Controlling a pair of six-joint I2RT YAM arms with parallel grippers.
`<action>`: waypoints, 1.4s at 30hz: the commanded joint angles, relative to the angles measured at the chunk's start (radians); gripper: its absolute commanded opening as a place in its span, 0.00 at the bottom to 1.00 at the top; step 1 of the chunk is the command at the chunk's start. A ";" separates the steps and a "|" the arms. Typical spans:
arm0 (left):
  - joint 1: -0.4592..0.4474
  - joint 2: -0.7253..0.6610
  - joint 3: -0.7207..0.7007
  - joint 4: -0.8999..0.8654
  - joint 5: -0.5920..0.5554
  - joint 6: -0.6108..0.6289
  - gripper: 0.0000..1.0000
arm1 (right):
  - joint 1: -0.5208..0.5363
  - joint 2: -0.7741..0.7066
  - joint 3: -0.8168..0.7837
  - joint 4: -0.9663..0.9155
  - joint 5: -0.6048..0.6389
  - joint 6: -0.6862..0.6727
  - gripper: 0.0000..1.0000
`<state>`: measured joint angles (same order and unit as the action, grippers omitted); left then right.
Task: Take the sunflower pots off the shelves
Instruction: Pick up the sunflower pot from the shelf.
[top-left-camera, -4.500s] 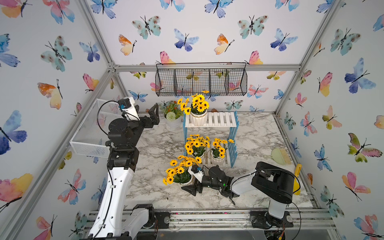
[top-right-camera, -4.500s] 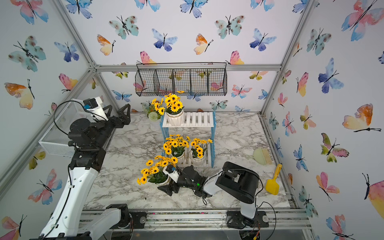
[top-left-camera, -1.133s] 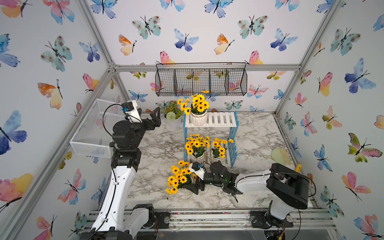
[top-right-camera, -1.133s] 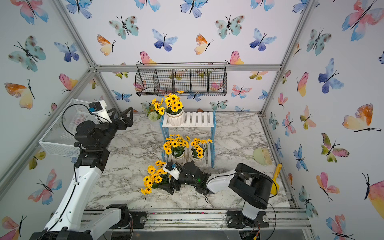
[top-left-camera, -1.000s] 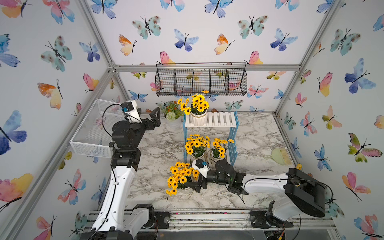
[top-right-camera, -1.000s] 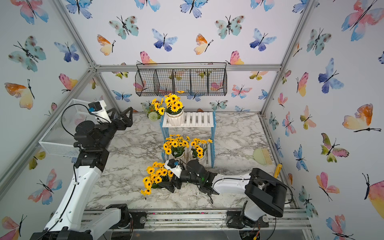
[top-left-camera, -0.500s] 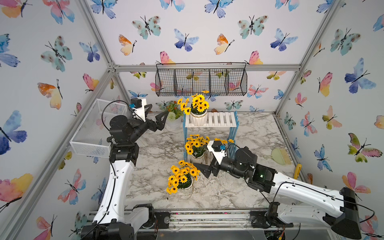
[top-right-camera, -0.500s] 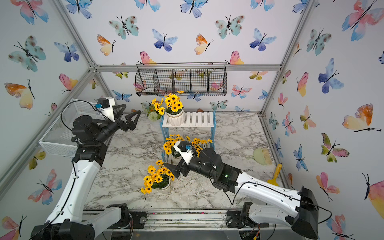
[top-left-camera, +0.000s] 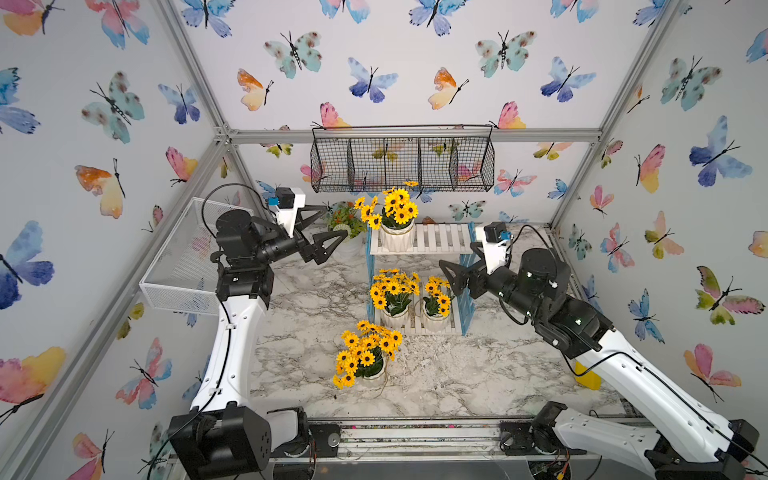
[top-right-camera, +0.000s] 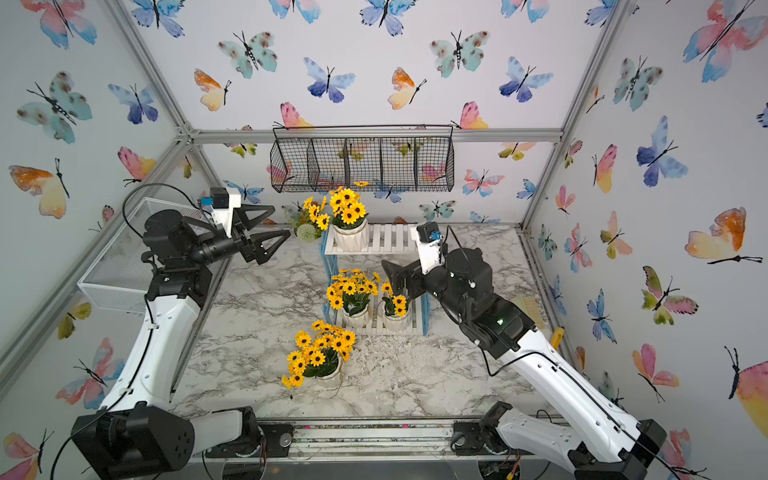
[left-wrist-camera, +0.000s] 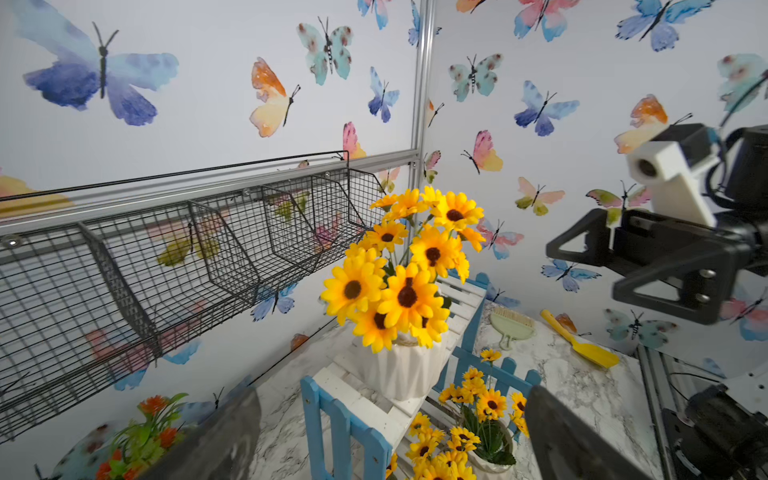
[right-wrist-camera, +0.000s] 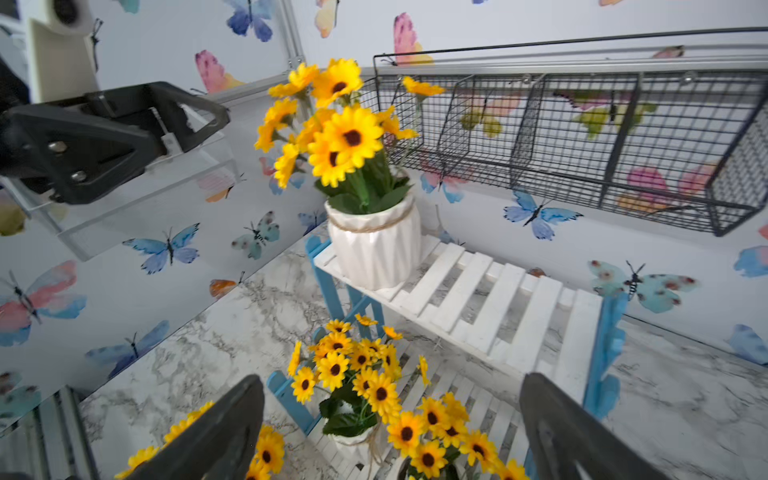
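Three sunflower pots (top-left-camera: 392, 320) sit shelved; left hand (top-left-camera: 337, 221) and right hand (top-left-camera: 448, 277) gape empty; top pot (top-left-camera: 397, 240) needs a low grip.

black wire basket (top-left-camera: 402, 164): back wall | white mesh basket (top-left-camera: 178, 266): left wall | green brush (left-wrist-camera: 513, 326) near yellow scoop (left-wrist-camera: 582, 345): marble tabletop (top-left-camera: 307, 299)

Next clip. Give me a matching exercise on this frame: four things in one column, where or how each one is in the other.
Things:
1. shelves
2. wire basket
3. right end effector
4. yellow scoop

Places or states:
a. open, holding nothing
b. lying beside the green brush
c. carrying three sunflower pots
d. hung on the back wall

Pairs: 1-c; 2-d; 3-a; 4-b
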<state>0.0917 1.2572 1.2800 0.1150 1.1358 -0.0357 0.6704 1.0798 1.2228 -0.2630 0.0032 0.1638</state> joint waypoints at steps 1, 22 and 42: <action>0.005 0.023 0.055 -0.101 0.107 0.088 0.98 | -0.149 0.049 0.062 -0.128 -0.072 0.060 0.98; -0.121 0.255 0.294 -0.325 0.053 0.260 0.98 | -0.618 0.230 0.073 0.041 -0.463 0.184 0.98; -0.245 0.363 0.344 -0.342 -0.123 0.298 0.98 | -0.629 0.258 0.054 0.086 -0.497 0.178 0.98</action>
<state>-0.1555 1.6054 1.6051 -0.2420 1.0306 0.2584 0.0452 1.3308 1.2819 -0.2050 -0.4736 0.3332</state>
